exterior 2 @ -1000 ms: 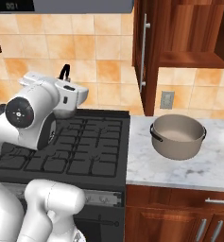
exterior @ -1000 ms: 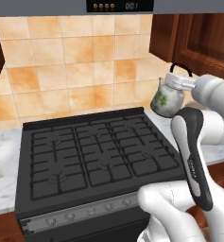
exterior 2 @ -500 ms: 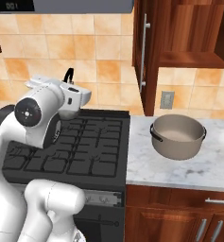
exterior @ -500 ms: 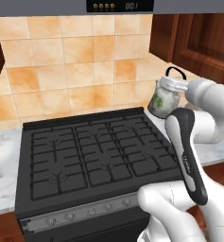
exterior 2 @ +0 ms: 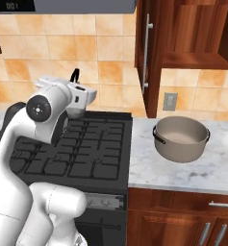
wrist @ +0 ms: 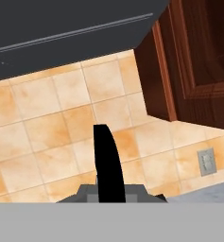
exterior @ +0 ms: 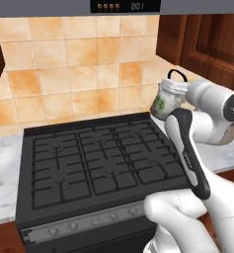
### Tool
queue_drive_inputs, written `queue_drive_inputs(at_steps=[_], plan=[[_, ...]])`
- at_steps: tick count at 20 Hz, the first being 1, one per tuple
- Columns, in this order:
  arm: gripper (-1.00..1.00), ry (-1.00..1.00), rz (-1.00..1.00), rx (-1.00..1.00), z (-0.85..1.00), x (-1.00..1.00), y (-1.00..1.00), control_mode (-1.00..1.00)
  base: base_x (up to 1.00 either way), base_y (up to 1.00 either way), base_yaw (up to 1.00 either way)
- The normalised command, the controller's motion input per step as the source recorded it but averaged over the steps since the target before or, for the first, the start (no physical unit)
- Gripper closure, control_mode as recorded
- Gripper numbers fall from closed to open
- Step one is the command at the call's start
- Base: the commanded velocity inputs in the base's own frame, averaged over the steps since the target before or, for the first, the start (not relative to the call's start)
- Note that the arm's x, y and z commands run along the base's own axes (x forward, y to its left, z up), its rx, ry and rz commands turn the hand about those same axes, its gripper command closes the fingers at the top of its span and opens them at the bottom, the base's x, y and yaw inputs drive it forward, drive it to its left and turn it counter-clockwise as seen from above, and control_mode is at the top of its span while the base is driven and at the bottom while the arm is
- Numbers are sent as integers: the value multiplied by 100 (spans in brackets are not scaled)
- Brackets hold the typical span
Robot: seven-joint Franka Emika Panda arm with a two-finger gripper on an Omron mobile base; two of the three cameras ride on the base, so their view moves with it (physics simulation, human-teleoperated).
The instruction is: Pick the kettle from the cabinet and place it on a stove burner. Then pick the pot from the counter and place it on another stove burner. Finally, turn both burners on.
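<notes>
I see the kettle (exterior: pixel 166 99), small, silvery with green leaf print, hanging tilted above the range's back right corner, its thin black arched handle (wrist: pixel 107 163) pinched in my gripper (exterior: pixel 180 89). Below, black cast-iron grates (exterior: pixel 101 160). The round taupe pot (exterior 2: pixel 181 139) sits on veined marble counter (exterior 2: pixel 216 168).

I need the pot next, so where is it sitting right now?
In the right base view, the pot stands on the white counter right of the stove, below the open cabinet.
</notes>
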Motion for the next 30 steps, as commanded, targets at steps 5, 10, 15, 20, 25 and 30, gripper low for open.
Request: queue_drive_inputs(at_steps=[5, 10, 15, 20, 25, 30], plan=[[100, 2, 0, -1, -16, 37, 0, -100, 0, 0, 0], [100, 4, 0, 0, -29, 34, 2, -100, 0, 0, 0], [100, 2, 0, 0, -30, 28, 1, -100, 0, 0, 0], [100, 0, 0, -5, -34, 22, 0, -100, 0, 0, 0], [100, 0, 0, -8, -32, 18, 0, -100, 0, 0, 0], [100, 0, 0, -7, -25, 18, 0, -100, 0, 0, 0]])
